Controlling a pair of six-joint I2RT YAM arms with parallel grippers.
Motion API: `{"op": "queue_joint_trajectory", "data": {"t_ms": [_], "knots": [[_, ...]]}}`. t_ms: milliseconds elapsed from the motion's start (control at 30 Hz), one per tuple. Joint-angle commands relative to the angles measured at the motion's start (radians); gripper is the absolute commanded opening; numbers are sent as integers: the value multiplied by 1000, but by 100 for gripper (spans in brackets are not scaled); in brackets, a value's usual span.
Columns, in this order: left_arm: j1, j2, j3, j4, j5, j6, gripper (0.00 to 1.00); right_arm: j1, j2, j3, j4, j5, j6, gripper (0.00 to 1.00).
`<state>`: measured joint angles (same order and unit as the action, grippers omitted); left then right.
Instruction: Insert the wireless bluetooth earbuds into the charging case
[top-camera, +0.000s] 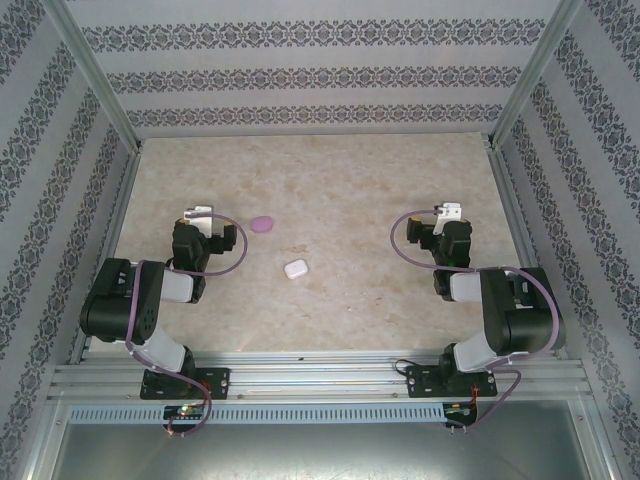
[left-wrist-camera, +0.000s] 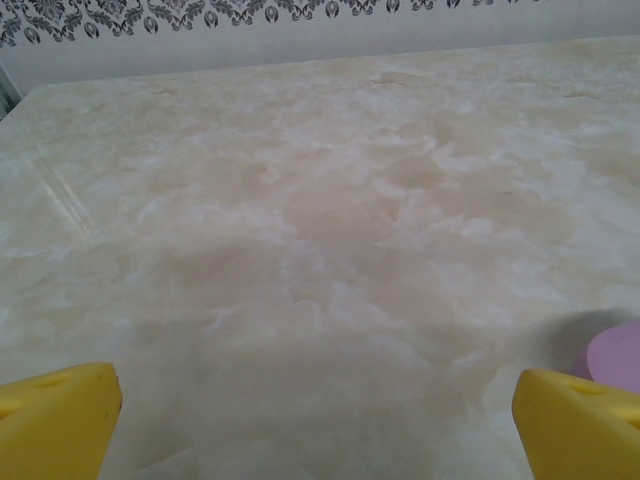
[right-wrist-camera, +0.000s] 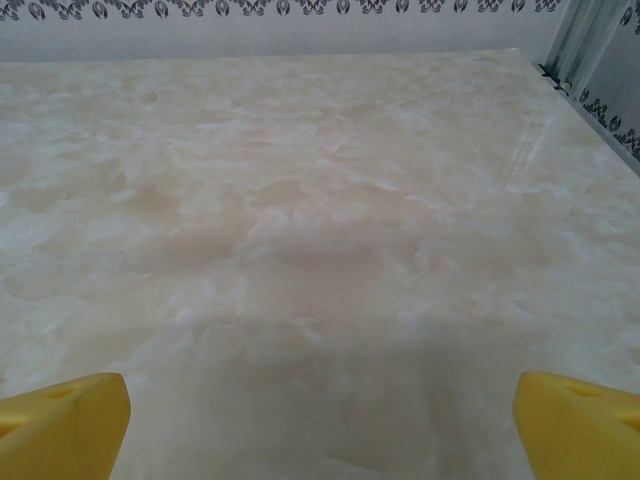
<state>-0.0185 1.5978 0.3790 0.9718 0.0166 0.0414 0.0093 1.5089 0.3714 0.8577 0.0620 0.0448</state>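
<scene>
A purple oval charging case (top-camera: 262, 224) lies shut on the marble table, just right of my left gripper (top-camera: 198, 214). Its edge also shows in the left wrist view as a purple case (left-wrist-camera: 616, 356) behind the right yellow fingertip (left-wrist-camera: 575, 425). A white rounded-square case (top-camera: 295, 268) lies nearer the middle, between the two arms. My left gripper (left-wrist-camera: 320, 430) is open over bare table. On the right side my right gripper (top-camera: 450, 212) (right-wrist-camera: 320, 425) is open too, with nothing between its fingers. The earbuds are out of view.
The beige marble table (top-camera: 340, 180) is fenced by patterned walls (top-camera: 320, 70) at the back and both sides. Aluminium posts (top-camera: 525, 75) stand at the corners, and a metal rail (top-camera: 320, 380) runs along the near edge by the arm bases.
</scene>
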Motion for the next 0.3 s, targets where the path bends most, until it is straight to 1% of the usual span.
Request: {"op": "queue_joint_trajectory", "data": {"t_ms": [0, 267], "knots": [[5, -14, -5, -14, 13, -12, 100, 7, 5, 18, 28, -12, -17, 98], [5, -13, -5, -14, 13, -12, 100, 1, 0, 15, 27, -27, -11, 98]]}}
